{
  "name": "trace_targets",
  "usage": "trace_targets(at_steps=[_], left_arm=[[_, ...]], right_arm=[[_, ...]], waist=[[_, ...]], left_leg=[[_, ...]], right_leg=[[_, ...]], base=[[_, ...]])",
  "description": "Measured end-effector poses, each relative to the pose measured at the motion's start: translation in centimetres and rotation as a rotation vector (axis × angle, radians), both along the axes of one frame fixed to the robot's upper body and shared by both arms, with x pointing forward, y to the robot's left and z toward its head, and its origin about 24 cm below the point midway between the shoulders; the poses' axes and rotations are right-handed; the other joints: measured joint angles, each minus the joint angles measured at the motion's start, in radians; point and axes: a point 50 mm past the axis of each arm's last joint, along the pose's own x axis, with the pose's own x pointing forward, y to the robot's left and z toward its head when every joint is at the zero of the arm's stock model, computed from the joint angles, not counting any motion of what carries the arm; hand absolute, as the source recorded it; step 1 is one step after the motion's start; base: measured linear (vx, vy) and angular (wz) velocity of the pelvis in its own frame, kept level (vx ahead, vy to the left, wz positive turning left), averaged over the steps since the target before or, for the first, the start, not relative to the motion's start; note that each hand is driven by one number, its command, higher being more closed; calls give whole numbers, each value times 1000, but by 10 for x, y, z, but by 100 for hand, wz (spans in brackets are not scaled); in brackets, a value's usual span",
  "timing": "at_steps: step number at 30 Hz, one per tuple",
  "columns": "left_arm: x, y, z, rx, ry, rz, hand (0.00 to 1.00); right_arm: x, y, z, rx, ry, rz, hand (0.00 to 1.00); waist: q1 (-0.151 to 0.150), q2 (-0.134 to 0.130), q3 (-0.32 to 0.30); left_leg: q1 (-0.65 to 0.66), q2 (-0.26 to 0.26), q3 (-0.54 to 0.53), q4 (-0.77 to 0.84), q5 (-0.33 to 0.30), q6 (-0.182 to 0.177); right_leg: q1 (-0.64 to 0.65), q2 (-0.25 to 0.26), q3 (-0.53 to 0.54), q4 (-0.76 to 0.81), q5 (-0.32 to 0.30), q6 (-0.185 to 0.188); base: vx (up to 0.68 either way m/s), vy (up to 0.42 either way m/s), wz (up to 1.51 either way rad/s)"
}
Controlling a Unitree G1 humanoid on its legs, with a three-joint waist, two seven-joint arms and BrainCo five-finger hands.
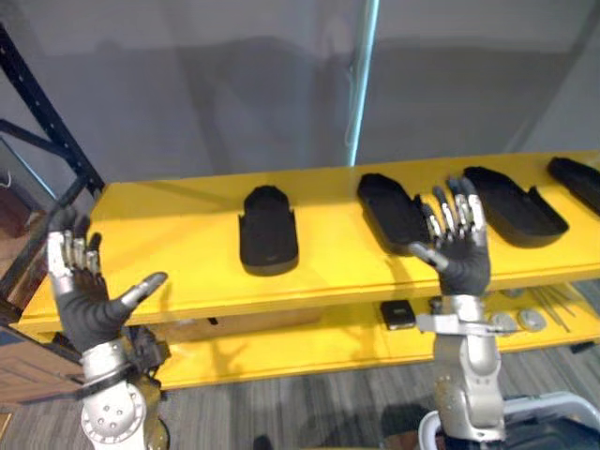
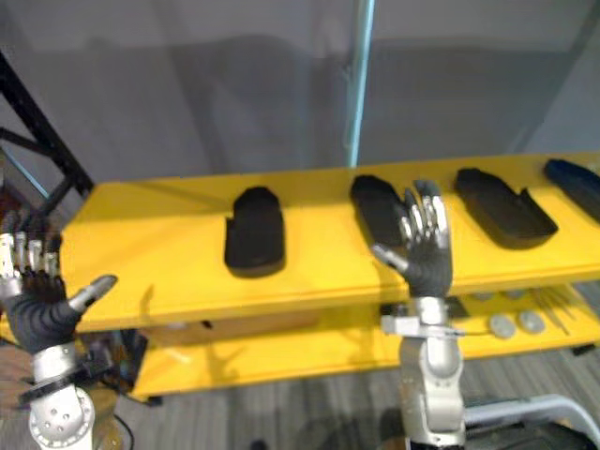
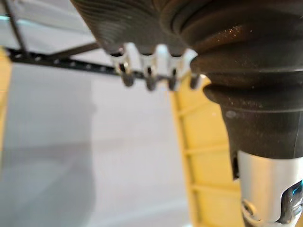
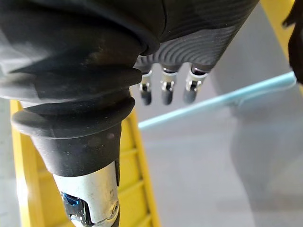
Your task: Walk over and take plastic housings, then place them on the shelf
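Yellow shelf [image 1: 169, 244] spans the view. Its top tier carries four black plastic housings in a row: leftmost housing [image 1: 269, 230], second housing [image 1: 392, 212], third housing [image 1: 514, 204] and fourth housing [image 1: 577, 178], which is cut off at the right edge. All lie flat with the hollow side up. Long axes run front-to-back across the tier, and the ones to the right are slanted somewhat. None is in a hand.

Key relation: the right robot hand [image 1: 461, 248] is the nearer one. It is raised at the tier's front edge with fingers straight, pointing up and slightly apart, holding nothing. The second housing lies just ahead of it and to its left, the third ahead and to its right. The fingertips overlap the second housing's rim in the head views, but I read that as line of sight, not contact — can't confirm depth.

The left robot hand [image 1: 86, 305] is up by the shelf's left front corner, fingers straight, thumb splayed out, empty. The leftmost housing is well apart from it, to its right and further back.

My read: if a housing is to be taken, the right robot hand goes for the second one, forward and a bit left, coming in at its near end along the long axis. The left would need a long sweep right.

The lower tier [image 1: 281, 352] holds small items — a black block [image 1: 397, 313], silver discs [image 1: 532, 320] and thin metal tools [image 1: 553, 302].
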Motion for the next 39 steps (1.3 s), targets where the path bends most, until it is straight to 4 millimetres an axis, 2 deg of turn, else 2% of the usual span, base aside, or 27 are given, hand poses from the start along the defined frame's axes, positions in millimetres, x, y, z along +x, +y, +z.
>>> trace_targets(at_steps=[6, 8, 10, 11, 12, 14, 16, 18, 19, 20, 21, 23, 26, 30, 35, 39], left_arm=[[3, -2, -17, -68, 81, 34, 0], [5, 3, -30, -110, 152, 88, 0], [3, 14, -59, -185, 292, 213, 0], [1, 17, -67, -203, 329, 251, 0], [-10, 29, -89, -238, 424, 359, 0], [-25, 42, -111, -270, 516, 485, 0], [-52, 58, -141, -320, 627, 643, 0], [-66, 63, -159, -348, 701, 701, 0], [-76, 63, -175, -358, 780, 720, 0], [-85, 60, -190, -357, 866, 720, 0], [-91, 59, -198, -359, 909, 719, 0], [-106, 46, -224, -373, 1063, 630, 0], [-113, 35, -239, -376, 1161, 513, 0], [-109, 29, -247, -403, 1197, 401, 0], [-110, 19, -262, -400, 1305, 272, 0], [-111, 10, -268, -421, 1337, 205, 0]], right_arm=[[0, 45, -14, -115, 16, 384, 0], [-3, 54, -14, -166, -4, 478, 0], [-4, 55, -13, -230, -25, 544, 0], [-4, 54, -13, -237, -29, 554, 0], [-4, 52, -11, -239, -40, 584, 0], [-4, 52, -11, -260, -47, 609, 0], [-7, 54, -13, -293, -48, 671, 0], [-8, 58, -16, -306, -27, 721, 0], [-9, 63, -18, -317, -8, 755, 0], [-9, 66, -19, -330, 5, 777, 0], [-9, 68, -20, -345, 9, 785, 0], [-4, 71, -21, -363, 30, 800, 0], [4, 68, -28, -371, 68, 790, 0], [7, 67, -36, -381, 103, 787, 0], [18, 76, -44, -474, 145, 760, 0], [32, 83, -54, -542, 179, 646, 0]], waist=[[3, -8, 4], [14, -9, 5], [27, -16, 10], [31, -20, 13], [40, -29, 17], [45, -39, 18], [56, -51, 20], [58, -56, 23], [61, -60, 26], [67, -61, 27], [69, -62, 27], [69, -65, 28], [68, -65, 30], [68, -61, 35], [72, -62, 37], [86, -57, 62]], left_leg=[[-8, -3, -25, 0, 3, 1], [-14, -4, -33, 0, 5, 2], [-22, -9, -50, -1, 9, 2], [-22, -9, -51, -1, 9, 2], [-23, -9, -52, -1, 9, 2], [-27, -9, -55, -1, 9, 2], [-37, -11, -67, -1, 9, 2], [-42, -14, -79, -1, 11, 2], [-43, -15, -80, -1, 11, 2], [-43, -15, -80, -1, 11, 2], [-43, -15, -80, -1, 11, 2], [-42, -16, -79, -1, 12, 3], [-39, -15, -76, -1, 13, 4], [-39, -15, -75, -1, 15, 4], [-34, -7, -75, -1, 16, 1], [-14, -9, -77, -1, 8, 7]], right_leg=[[1, -1, -23, 9, -2, 4], [0, -1, -31, 12, -4, 3], [3, -1, -51, 12, -7, 5], [3, -1, -52, 13, -9, 5], [3, -1, -54, 14, -17, -2], [1, -1, -57, 16, -20, -2], [-2, 0, -64, 16, -21, -3], [0, -2, -82, 18, -24, -3], [-1, -4, -83, 23, -25, -5], [-2, -4, -84, 27, -25, -5], [-2, -5, -84, 28, -25, -5], [-2, -6, -84, 30, -25, -5], [-2, -7, -82, 32, -26, -7], [-6, -9, -79, 31, -27, -6], [-5, -12, -66, 31, -26, -6], [19, -12, -66, 28, -29, -3]], base=[[20, -3, 9], [5, -6, 19], [-5, 0, 20], [-12, 2, 13], [-9, -1, 5], [-1, -5, 5], [8, -6, 13], [3, -3, 20], [1, 5, 14], [5, 9, 6], [0, 0, 0], [0, 0, 0], [-14, 4, -3], [-25, 11, -2], [-10, 6, -2], [0, 0, 0]])
